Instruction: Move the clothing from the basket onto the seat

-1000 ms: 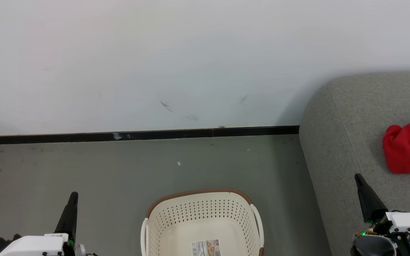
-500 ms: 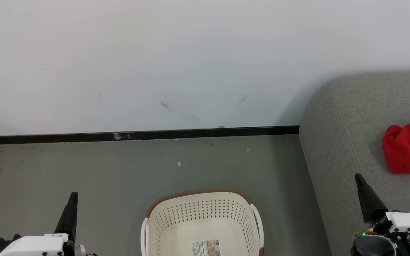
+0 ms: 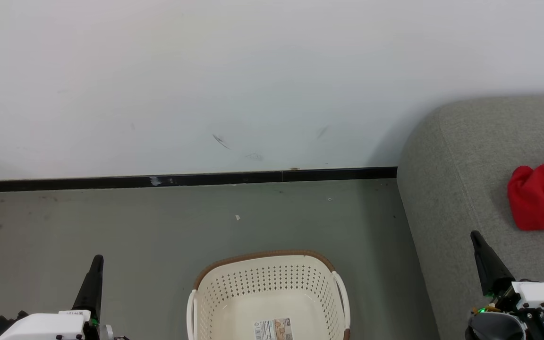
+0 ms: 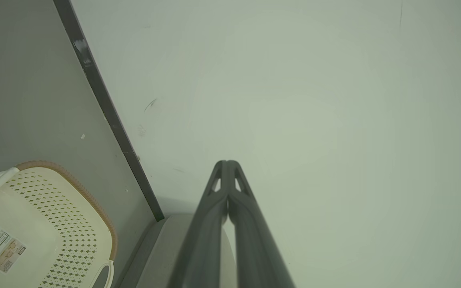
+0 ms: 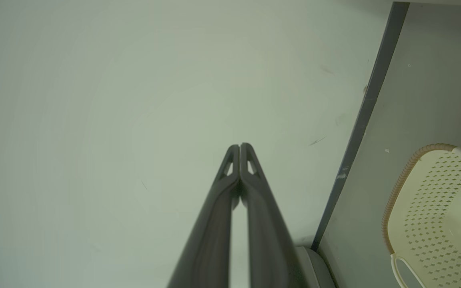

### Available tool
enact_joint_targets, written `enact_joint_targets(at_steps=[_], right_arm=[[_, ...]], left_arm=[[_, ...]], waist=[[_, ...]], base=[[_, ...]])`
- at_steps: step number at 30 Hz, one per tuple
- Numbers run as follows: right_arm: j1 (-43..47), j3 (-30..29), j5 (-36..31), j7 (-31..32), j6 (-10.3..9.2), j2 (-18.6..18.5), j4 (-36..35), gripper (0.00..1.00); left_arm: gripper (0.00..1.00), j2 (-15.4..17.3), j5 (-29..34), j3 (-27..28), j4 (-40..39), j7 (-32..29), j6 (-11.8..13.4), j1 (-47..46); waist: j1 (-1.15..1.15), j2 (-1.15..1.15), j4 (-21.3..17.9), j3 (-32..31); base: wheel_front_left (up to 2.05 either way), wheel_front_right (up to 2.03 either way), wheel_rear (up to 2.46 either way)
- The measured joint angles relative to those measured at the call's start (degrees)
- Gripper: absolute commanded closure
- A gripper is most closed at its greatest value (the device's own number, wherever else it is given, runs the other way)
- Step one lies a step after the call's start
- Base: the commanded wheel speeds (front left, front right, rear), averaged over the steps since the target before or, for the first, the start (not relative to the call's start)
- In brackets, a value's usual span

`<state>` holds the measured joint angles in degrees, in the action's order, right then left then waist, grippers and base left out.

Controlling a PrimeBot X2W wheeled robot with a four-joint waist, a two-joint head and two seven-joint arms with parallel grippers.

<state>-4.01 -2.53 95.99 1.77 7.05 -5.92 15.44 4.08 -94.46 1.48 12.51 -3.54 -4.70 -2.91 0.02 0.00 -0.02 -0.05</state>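
Basket (image 3: 268, 293) on floor; clothing (image 3: 542, 194) on seat (image 3: 461, 189) right of basket; left gripper (image 3: 96, 262) and right gripper (image 3: 476, 236) flank basket, fingertips together, holding nothing.

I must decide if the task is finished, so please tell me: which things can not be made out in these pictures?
The basket: its near part is cut off by the bottom edge of the head view, so clothing left there cannot be excluded.
The clothing on the seat: cut off by the head view's right edge; the number of garments is unclear.
The label in the basket: print too small to read.
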Motion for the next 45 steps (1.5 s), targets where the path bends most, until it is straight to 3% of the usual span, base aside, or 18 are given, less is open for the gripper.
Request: enact_joint_targets(at_steps=[45], right_arm=[[0.0, 0.0, 0.0, 0.0, 0.0, 0.0, 0.0, 1.0]], left_arm=[[1.0, 0.0, 0.0, 0.1, 0.4, 0.0, -0.1, 0.0]], waist=[[0.0, 0.0, 0.0, 0.0]], base=[[0.0, 0.0, 0.0]])
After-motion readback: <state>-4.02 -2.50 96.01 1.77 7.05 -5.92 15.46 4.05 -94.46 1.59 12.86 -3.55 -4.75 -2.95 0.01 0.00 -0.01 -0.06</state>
